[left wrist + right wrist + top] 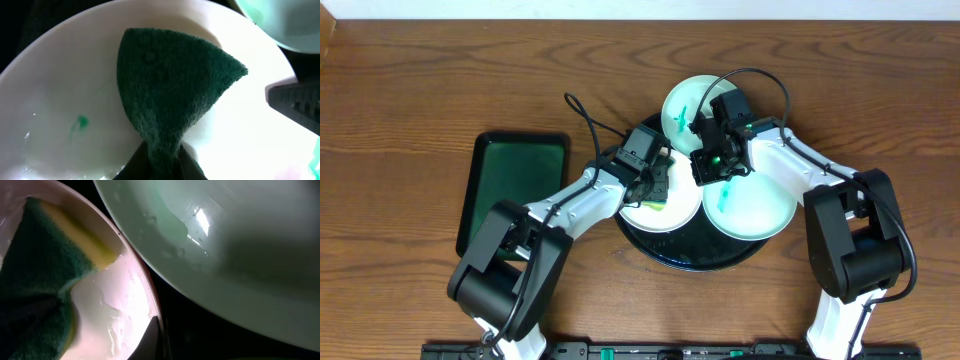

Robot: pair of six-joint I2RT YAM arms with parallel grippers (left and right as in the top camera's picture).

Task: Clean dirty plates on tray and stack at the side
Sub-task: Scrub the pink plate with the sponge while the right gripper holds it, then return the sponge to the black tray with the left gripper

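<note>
Three dirty plates lie on the round black tray: a far one, a right one and a left white one. The far and right plates bear green smears. My left gripper is shut on a dark green sponge and presses it onto the left plate, next to a small green smear. My right gripper pinches the right rim of that same plate; its finger sits on the rim. The sponge's yellow side shows there.
A dark green rectangular tray lies to the left of the black tray on the wooden table. The pale-mint right plate lies close beside the right gripper. Cables arc above both wrists.
</note>
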